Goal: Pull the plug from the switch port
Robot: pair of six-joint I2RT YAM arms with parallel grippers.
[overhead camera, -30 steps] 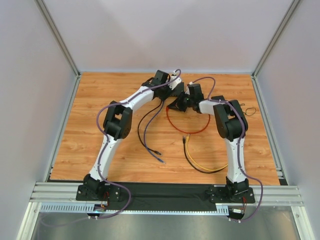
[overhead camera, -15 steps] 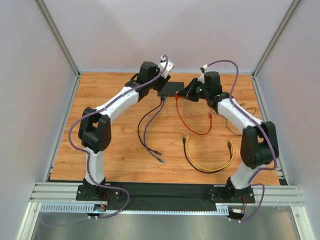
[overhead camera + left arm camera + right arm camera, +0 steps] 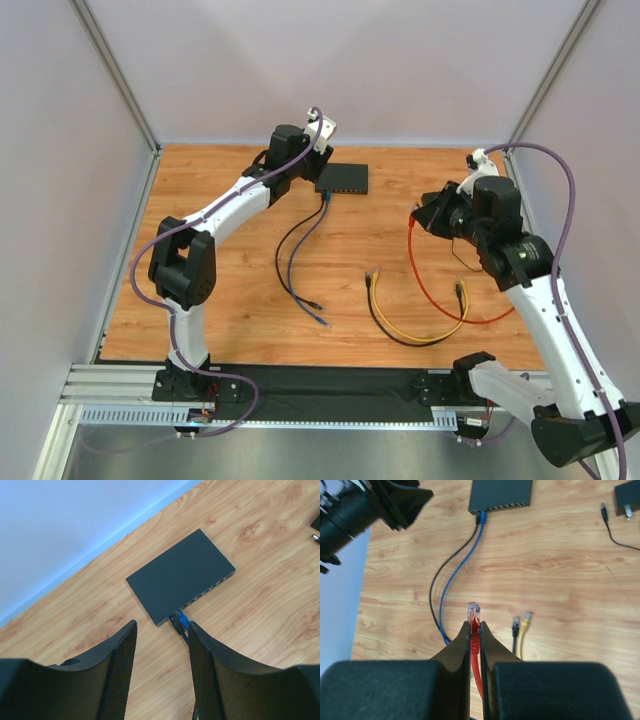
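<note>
The switch (image 3: pixel 342 178) is a flat black box at the back of the table, also in the left wrist view (image 3: pixel 180 575) and right wrist view (image 3: pixel 501 495). A blue plug (image 3: pixel 182 618) and a black plug (image 3: pixel 175 623) sit in its left ports. My right gripper (image 3: pixel 422 214) is shut on the red plug (image 3: pixel 473 613), held in the air to the right of the switch and apart from it; its red cable (image 3: pixel 440 295) trails down to the table. My left gripper (image 3: pixel 161 626) is open and empty, hovering just left of the switch (image 3: pixel 306 168).
A blue cable (image 3: pixel 300 262) and a black cable (image 3: pixel 281 250) run from the switch toward the near side. A yellow cable (image 3: pixel 425 336) and a black one lie loose at the middle right. A black power adapter (image 3: pixel 627 498) with a thin wire lies right of the switch.
My right gripper has pulled away from the switch to the right and nearer, carrying the red plug and cable with it. My left gripper has moved up, staying just left of the switch.
</note>
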